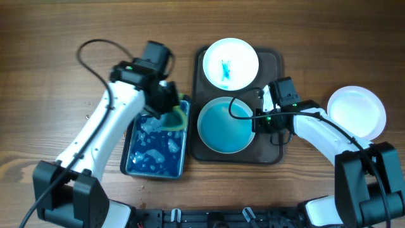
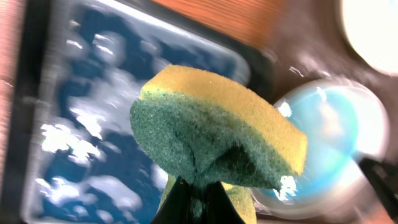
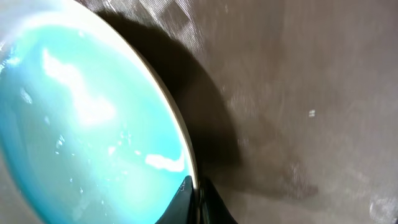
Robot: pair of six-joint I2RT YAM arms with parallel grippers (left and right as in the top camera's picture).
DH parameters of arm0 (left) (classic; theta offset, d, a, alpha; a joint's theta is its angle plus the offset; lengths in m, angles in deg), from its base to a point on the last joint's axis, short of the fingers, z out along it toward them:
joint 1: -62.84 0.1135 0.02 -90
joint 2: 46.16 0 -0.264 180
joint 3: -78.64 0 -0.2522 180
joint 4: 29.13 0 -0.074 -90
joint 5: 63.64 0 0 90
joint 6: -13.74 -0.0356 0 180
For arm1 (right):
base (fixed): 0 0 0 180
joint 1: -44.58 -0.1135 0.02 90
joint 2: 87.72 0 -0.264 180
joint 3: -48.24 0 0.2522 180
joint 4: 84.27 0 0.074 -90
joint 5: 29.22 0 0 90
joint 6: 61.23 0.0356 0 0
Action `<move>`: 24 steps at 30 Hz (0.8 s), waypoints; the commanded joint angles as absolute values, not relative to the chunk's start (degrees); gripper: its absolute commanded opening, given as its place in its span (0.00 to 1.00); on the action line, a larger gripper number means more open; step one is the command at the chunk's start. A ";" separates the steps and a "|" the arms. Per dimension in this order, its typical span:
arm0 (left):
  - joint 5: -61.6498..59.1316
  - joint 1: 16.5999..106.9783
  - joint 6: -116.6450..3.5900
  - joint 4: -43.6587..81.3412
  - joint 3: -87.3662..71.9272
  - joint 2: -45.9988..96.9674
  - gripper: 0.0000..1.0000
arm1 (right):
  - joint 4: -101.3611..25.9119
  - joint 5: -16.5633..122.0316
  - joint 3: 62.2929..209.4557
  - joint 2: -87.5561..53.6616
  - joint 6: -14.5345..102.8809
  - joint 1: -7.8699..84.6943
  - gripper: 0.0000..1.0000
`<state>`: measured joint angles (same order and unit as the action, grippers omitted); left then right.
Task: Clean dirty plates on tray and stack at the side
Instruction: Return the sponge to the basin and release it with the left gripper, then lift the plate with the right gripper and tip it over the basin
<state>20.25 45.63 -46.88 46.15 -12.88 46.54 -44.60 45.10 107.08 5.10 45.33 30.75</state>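
A dark brown tray (image 1: 273, 63) holds two plates. The far one (image 1: 230, 61) is white with a blue smear. The near one (image 1: 223, 125) is covered in blue wash. My right gripper (image 1: 257, 120) is shut on that plate's right rim (image 3: 186, 155), one finger inside and one outside. My left gripper (image 1: 169, 104) is shut on a yellow and green sponge (image 2: 217, 130), held above the right edge of the blue soapy basin (image 1: 155, 149). A clean white plate (image 1: 356, 112) lies on the table at the right.
The basin (image 2: 93, 124) holds blue water with patches of foam. Cables run over the tray beside the right arm and behind the left arm. The tray's brown floor (image 3: 298, 93) fills the right half of the right wrist view.
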 commanded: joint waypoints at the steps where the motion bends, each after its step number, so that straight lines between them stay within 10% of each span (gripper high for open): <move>1: 24.49 49.67 -47.66 40.36 -20.83 46.74 0.04 | -46.35 46.80 106.51 6.21 43.87 31.04 0.05; 8: 21.69 50.26 -47.34 34.31 -28.55 46.70 0.09 | -41.17 46.73 107.80 5.47 46.49 31.06 0.04; 14: 20.36 52.58 -47.56 37.54 -24.90 43.68 0.97 | -30.52 51.39 114.86 0.20 42.07 31.04 0.04; 24: 16.12 64.77 -47.29 43.03 -19.30 33.10 1.00 | -16.38 51.48 132.34 -1.37 39.28 24.48 0.04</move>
<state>20.14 59.09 -47.14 42.39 -20.75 37.58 -16.05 51.08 127.91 -0.43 40.63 29.02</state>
